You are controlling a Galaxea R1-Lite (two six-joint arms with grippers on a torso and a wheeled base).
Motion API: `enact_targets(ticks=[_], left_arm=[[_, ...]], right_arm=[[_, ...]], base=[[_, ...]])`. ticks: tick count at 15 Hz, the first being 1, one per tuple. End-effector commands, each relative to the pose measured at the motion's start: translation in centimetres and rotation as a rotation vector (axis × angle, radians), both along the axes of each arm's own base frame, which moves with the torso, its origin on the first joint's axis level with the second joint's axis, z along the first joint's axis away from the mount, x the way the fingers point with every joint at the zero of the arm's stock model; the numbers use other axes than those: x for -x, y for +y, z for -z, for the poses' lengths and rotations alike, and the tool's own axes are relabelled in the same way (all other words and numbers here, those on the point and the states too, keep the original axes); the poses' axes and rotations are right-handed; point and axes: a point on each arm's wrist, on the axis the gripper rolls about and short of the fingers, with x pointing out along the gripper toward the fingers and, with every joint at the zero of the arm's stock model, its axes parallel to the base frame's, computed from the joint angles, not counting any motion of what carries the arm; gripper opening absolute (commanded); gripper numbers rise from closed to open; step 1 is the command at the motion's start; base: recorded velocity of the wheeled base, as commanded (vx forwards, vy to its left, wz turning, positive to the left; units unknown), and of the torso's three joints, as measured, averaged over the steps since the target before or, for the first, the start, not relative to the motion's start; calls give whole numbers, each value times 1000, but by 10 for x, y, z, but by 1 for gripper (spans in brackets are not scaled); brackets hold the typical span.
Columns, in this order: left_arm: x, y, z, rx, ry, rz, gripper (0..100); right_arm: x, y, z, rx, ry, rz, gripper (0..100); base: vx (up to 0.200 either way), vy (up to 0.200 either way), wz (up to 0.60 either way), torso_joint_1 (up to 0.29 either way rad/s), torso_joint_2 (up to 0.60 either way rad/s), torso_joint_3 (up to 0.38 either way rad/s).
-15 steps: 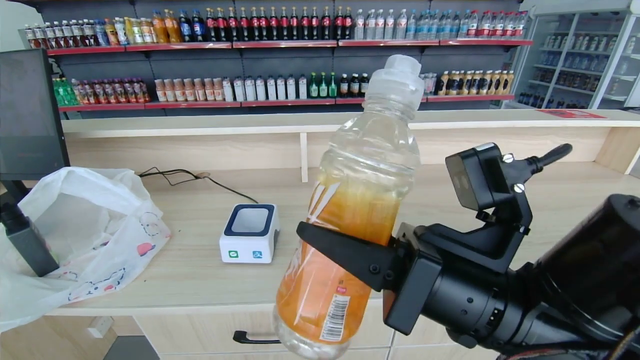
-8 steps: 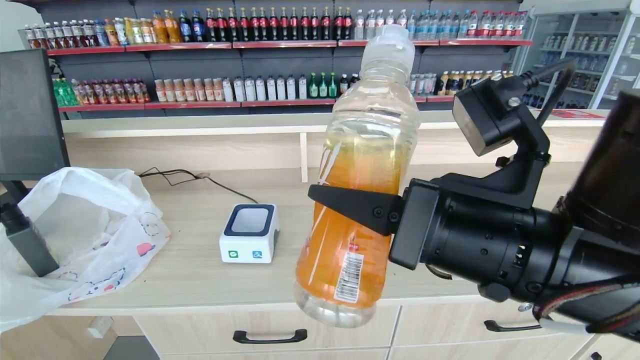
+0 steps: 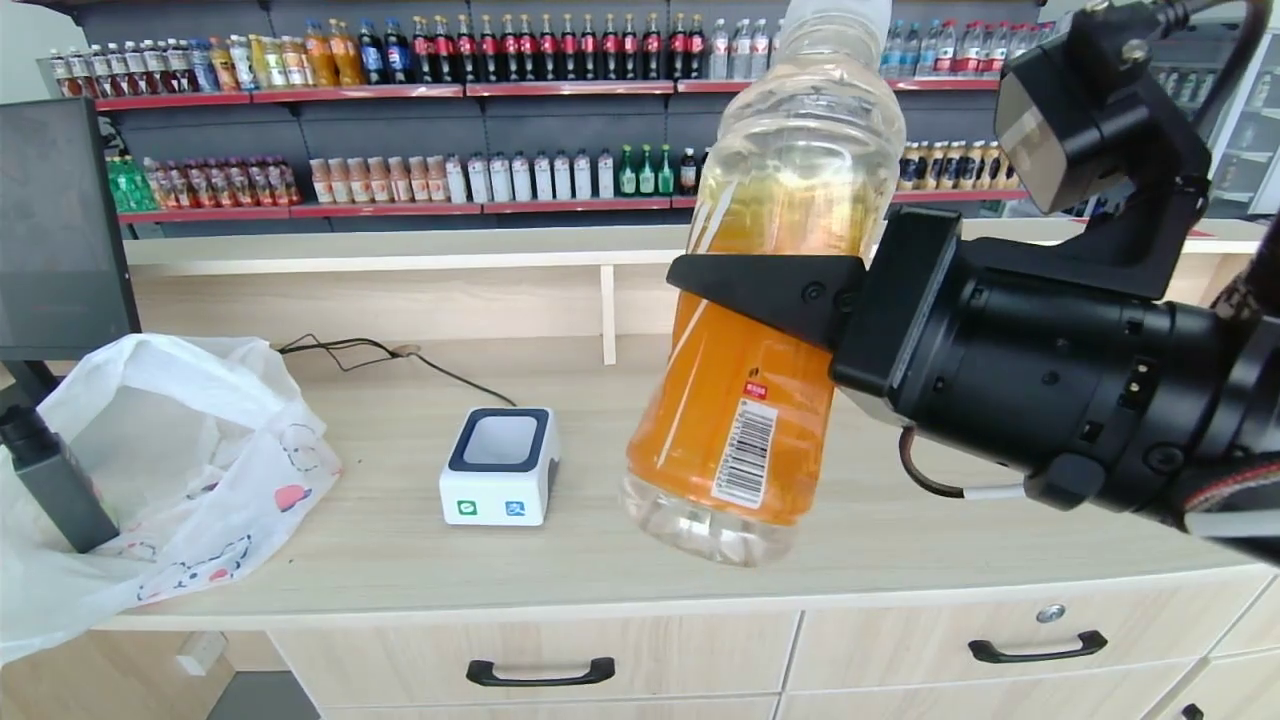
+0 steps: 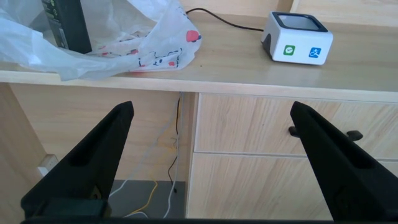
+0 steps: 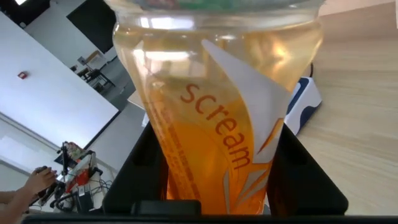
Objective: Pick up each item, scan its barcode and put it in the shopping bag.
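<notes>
My right gripper [image 3: 775,290] is shut on a clear bottle of orange drink [image 3: 765,330], held nearly upright in the air above the counter, to the right of the scanner. Its barcode label [image 3: 745,452] faces the head camera. The same bottle [image 5: 217,124] sits between my right fingers in the right wrist view. The white barcode scanner [image 3: 497,466] with a dark-framed window stands on the wooden counter [image 3: 400,560]. A white printed shopping bag [image 3: 150,470] lies open at the counter's left end. My left gripper [image 4: 211,168] is held open in front of the counter, holding nothing.
A black cable [image 3: 380,355] runs behind the scanner. A dark monitor [image 3: 55,230] stands at the far left, and a dark bottle lies in the bag's mouth. Drawers with black handles [image 3: 540,672] front the counter. Drink shelves [image 3: 500,120] line the back wall.
My right arm has lifted the bottle up and to the right, turning it more upright. The bag, scanner and left arm have stayed put.
</notes>
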Motion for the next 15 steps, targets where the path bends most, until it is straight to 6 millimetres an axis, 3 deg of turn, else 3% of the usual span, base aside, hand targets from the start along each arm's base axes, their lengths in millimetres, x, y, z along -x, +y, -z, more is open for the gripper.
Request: enact_targets(ticks=[1, 15], left_arm=[[0, 0, 0, 0, -1, 0, 100], [0, 0, 0, 0, -1, 0, 100]], right_arm=[[1, -1, -1, -3, -2, 5, 0], [-1, -6, -5, -14, -10, 57, 0]], base=[[0, 0, 0, 0, 0, 0], [0, 0, 0, 0, 0, 0]])
